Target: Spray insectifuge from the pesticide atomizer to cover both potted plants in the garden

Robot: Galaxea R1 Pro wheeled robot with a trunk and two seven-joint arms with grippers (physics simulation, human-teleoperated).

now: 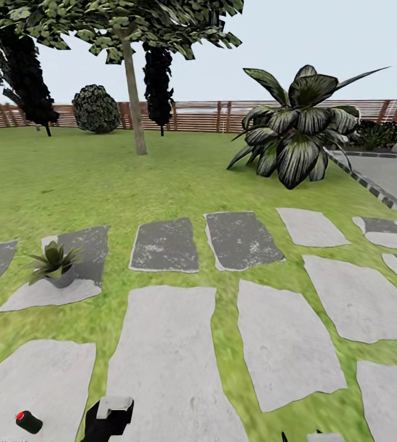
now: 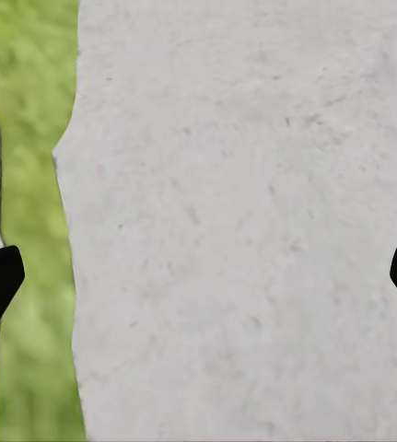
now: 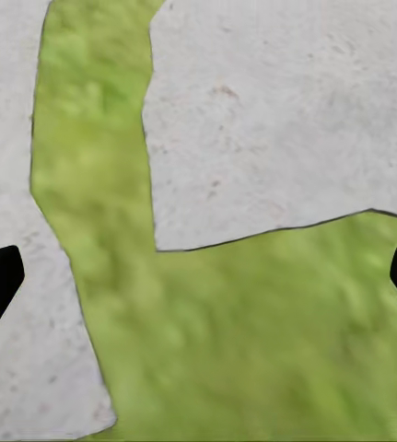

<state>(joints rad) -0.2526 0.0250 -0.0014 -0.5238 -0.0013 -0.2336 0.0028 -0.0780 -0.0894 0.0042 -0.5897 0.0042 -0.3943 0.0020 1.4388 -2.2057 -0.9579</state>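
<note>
Trees, shrubs and a paved strip under a pale sky.

A thin tree trunk point(image 1: 134, 92) is seen at 12 o'clock, with leafy branches spread overhead. Two dark, narrow trees point(image 1: 158, 80) are set near it, one just to its right and another point(image 1: 23, 67) at 10 o'clock. A round clipped bush point(image 1: 96, 109) is placed between them, at 11 o'clock. A big dark-leaved shrub point(image 1: 296, 132) with pale striped leaves is seen at 1 o'clock. A grey paved strip point(image 1: 391, 175) with a kerb is laid at 3 o'clock.

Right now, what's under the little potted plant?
The potted plant stands on a grey stepping stone, with lawn around it. The patch of stone right beneath the pot is covered.
</note>
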